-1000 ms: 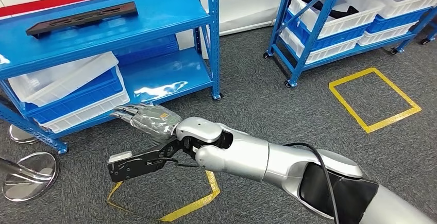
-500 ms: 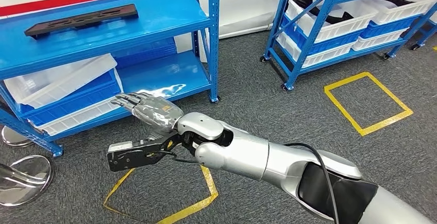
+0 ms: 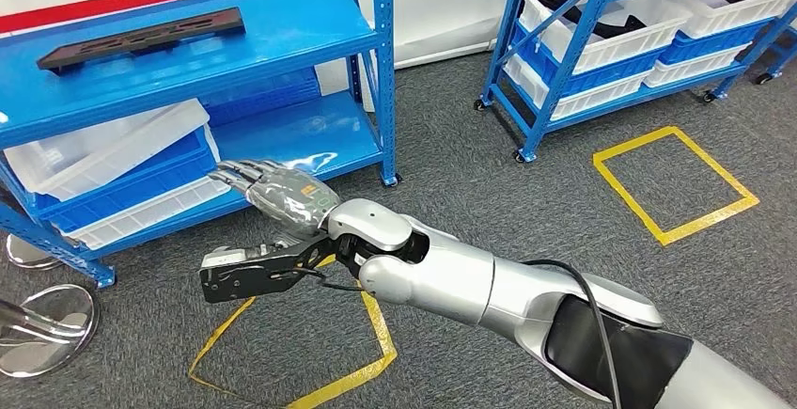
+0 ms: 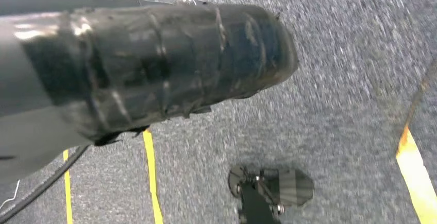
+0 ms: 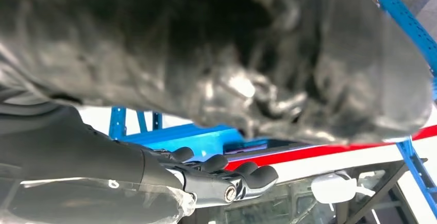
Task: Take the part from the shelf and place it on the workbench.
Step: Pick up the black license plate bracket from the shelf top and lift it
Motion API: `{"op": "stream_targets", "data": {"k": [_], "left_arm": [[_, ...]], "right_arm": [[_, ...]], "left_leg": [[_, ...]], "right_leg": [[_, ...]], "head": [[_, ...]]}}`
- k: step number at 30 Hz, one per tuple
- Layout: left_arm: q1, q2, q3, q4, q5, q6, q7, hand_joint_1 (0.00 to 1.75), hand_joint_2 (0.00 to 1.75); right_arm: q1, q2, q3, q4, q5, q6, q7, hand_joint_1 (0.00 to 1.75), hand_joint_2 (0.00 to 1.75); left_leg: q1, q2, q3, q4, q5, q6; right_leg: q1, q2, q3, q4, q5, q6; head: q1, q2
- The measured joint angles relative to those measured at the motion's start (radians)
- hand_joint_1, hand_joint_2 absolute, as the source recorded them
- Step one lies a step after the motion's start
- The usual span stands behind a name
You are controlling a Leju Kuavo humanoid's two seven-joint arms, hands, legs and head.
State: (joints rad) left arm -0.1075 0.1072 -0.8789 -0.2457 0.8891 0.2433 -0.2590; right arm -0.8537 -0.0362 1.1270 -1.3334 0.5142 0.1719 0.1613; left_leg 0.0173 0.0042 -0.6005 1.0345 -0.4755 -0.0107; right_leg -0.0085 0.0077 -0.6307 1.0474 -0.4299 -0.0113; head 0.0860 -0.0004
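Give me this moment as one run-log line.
phase: reaching | right hand: empty, fingers extended toward blue shelf | part: on top shelf, untouched

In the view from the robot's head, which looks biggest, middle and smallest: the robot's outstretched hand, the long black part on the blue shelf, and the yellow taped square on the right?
1. Black part, longest, though thin.
2. Yellow taped square.
3. Right hand, smallest, though nearest the camera.

The top two are close: the part spans more, the square covers more area.

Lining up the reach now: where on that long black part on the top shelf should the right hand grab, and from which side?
Judging by its pose, grip the black part near mid-length, across its narrow width, coming from the shelf's open front. It lies flat, long and thin, roughly along the shelf. The right hand is lower, empty, fingers extended.
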Motion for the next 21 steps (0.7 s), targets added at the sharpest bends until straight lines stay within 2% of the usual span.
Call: {"op": "stream_targets", "data": {"k": [1, 2, 4, 5, 6, 7, 9, 10, 11, 14, 16, 17, 19, 20, 21], "left_arm": [[-0.001, 0.000, 0.000, 0.000, 0.000, 0.000, 0.000, 0.00, 0.00], [-0.001, 0.000, 0.000, 0.000, -0.001, 0.000, 0.000, 0.00, 0.00], [-0.002, 0.000, 0.000, 0.000, -0.001, 0.000, 0.001, 0.00, 0.00], [0.000, 0.000, -0.001, 0.001, -0.001, 0.000, 0.002, 0.00, 0.00], [0.002, 0.000, -0.001, 0.001, -0.001, 0.000, 0.003, 0.00, 0.00], [0.003, 0.000, -0.001, 0.001, -0.001, 0.000, 0.003, 0.00, 0.00], [0.002, 0.001, -0.001, 0.001, -0.001, 0.000, 0.004, 0.00, 0.00], [0.000, 0.001, -0.001, 0.001, -0.001, 0.000, 0.003, 0.00, 0.00], [-0.002, 0.001, -0.001, 0.001, -0.001, 0.000, 0.003, 0.00, 0.00], [-0.003, 0.001, -0.002, 0.001, -0.002, 0.000, 0.003, 0.00, 0.00], [-0.001, 0.000, -0.002, 0.001, -0.002, 0.000, 0.003, 0.00, 0.00], [-0.001, 0.000, -0.002, 0.001, -0.002, -0.001, 0.003, 0.00, 0.00], [-0.002, 0.000, -0.002, 0.001, -0.003, -0.002, 0.003, 0.00, 0.00], [-0.002, 0.000, -0.003, 0.001, -0.003, -0.002, 0.003, 0.00, 0.00], [-0.002, 0.000, -0.003, 0.001, -0.003, -0.003, 0.004, 0.00, 0.00]], "right_arm": [[-0.001, 0.001, -0.001, 0.000, 0.000, 0.000, 0.000, 0.00, 0.00], [-0.001, 0.001, -0.002, -0.001, 0.000, -0.001, -0.001, 0.00, 0.00], [0.003, 0.002, -0.002, -0.001, 0.000, -0.004, -0.002, 0.00, 0.00], [0.006, 0.002, -0.002, -0.001, 0.000, -0.005, -0.002, 0.00, 0.00], [0.009, 0.002, -0.003, -0.001, 0.000, -0.007, -0.003, 0.00, 0.00], [0.010, 0.002, -0.003, -0.001, 0.000, -0.008, -0.003, 0.00, 0.00], [0.010, 0.002, -0.007, -0.002, 0.000, -0.010, -0.004, 0.00, 0.00], [0.009, 0.002, -0.009, -0.004, 0.000, -0.012, -0.004, 0.00, 0.00], [0.009, 0.003, -0.010, -0.005, 0.000, -0.012, -0.004, 0.00, 0.00], [0.009, 0.003, -0.012, -0.008, 0.000, -0.013, -0.004, 0.00, 0.00], [0.008, 0.002, -0.015, -0.009, 0.000, -0.014, -0.004, 0.00, 0.00], [0.008, 0.002, -0.016, -0.009, 0.000, -0.015, -0.004, 0.00, 0.00], [0.010, 0.002, -0.018, -0.009, 0.000, -0.015, -0.005, 0.00, 0.00], [0.012, 0.002, -0.018, -0.009, 0.001, -0.015, -0.005, 0.00, 0.00], [0.014, 0.001, -0.018, -0.009, 0.001, -0.015, -0.005, 0.00, 0.00]], "left_leg": [[0.001, 0.000, -0.013, 0.029, -0.019, -0.004], [0.001, 0.000, -0.036, 0.081, -0.047, -0.007], [0.002, 0.000, -0.100, 0.211, -0.099, -0.010], [0.002, 0.000, -0.122, 0.251, -0.105, -0.010], [0.001, 0.000, -0.128, 0.253, -0.092, -0.009], [0.001, 0.001, -0.114, 0.218, -0.062, -0.007], [-0.003, 0.013, -0.053, 0.085, 0.005, 0.003], [-0.007, 0.019, -0.027, 0.031, 0.023, 0.008], [-0.011, 0.023, -0.012, -0.002, 0.029, 0.012], [-0.012, 0.013, -0.006, -0.018, 0.030, 0.021], [-0.006, 0.004, -0.001, -0.026, 0.035, 0.029], [-0.004, -0.001, 0.001, -0.028, 0.037, 0.033], [-0.004, -0.013, 0.001, -0.028, 0.037, 0.037], [-0.004, -0.020, 0.001, -0.028, 0.036, 0.038], [-0.004, -0.028, 0.001, -0.027, 0.036, 0.038]], "right_leg": [[-0.002, -0.001, 0.004, -0.005, 0.002, -0.005], [-0.003, -0.003, 0.007, -0.008, 0.002, -0.010], [0.000, -0.007, 0.009, -0.009, 0.001, -0.015], [0.002, -0.008, 0.009, -0.009, 0.000, -0.016], [0.003, -0.009, 0.010, -0.008, -0.001, -0.017], [0.004, -0.010, 0.012, -0.008, -0.002, -0.018], [0.007, -0.014, 0.017, -0.007, -0.006, -0.015], [0.009, -0.017, 0.018, -0.007, -0.008, -0.012], [0.011, -0.021, 0.019, -0.006, -0.009, -0.009], [0.011, -0.033, 0.020, -0.007, -0.013, 0.004], [0.010, -0.029, 0.008, 0.023, -0.038, 0.014], [0.008, -0.023, -0.011, 0.064, -0.063, 0.018], [0.005, -0.015, -0.073, 0.197, -0.124, 0.025], [0.003, -0.014, -0.099, 0.246, -0.136, 0.027], [0.002, -0.013, -0.112, 0.266, -0.132, 0.028]], "head": [[-0.002, 0.000], [-0.005, 0.000], [-0.008, 0.000], [-0.008, 0.000], [-0.008, 0.000], [-0.008, 0.000], [-0.008, 0.000], [-0.007, 0.000], [-0.007, 0.000], [-0.007, 0.000], [-0.005, 0.000], [-0.004, 0.000], [-0.003, 0.000], [-0.003, 0.000], [-0.003, 0.000]]}}
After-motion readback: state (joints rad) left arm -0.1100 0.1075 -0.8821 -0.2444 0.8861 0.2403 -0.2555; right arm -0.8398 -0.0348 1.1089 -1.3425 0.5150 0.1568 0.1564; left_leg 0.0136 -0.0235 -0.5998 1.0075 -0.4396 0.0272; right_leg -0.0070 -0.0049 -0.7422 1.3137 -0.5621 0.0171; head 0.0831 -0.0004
